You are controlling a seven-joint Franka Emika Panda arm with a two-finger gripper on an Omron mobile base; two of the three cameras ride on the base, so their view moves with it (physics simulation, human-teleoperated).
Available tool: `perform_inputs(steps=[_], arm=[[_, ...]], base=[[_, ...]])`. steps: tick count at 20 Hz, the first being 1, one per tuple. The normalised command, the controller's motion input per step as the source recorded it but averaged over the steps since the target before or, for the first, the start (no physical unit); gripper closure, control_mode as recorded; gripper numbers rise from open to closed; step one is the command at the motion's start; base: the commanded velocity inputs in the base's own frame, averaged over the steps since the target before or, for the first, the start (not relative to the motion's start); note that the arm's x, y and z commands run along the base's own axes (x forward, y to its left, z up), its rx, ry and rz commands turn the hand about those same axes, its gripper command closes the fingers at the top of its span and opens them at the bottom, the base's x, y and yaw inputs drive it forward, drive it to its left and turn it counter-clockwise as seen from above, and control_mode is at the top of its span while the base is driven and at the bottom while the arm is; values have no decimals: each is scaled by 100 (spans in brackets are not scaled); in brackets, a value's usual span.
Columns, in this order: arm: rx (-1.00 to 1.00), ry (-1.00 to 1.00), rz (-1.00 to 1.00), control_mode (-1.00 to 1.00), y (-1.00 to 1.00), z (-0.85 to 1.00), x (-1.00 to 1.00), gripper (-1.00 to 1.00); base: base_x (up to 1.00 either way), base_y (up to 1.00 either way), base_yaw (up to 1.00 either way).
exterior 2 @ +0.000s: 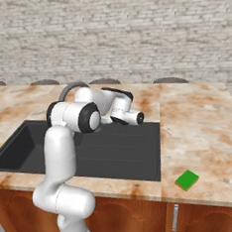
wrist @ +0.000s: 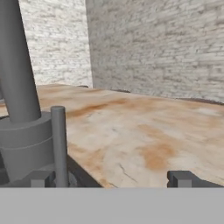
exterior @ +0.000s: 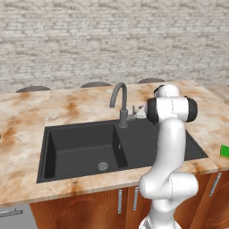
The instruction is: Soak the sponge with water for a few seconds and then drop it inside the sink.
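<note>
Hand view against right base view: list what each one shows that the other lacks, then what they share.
Hand view alone: the end effector, its fingertips spread wide, close beside the faucet's handle rod and the thick base of the faucet.

Right base view alone: the sponge lying flat on the counter right of the sink, near the front edge, plus the white arm and cabinet fronts.

Both: the faucet, the marbled counter and the brick wall.
</note>
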Motion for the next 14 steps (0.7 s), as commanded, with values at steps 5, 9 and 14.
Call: perform_inputs(steps=[5,9,14], arm=[[0,4,0,-100,2,-11,35,-100],[0,0,0,-100,14,-2,16,-100],[0,0,0,-100,20,0,1,-100]], base=[[0,0,0],[0,0,0],[0,0,0]])
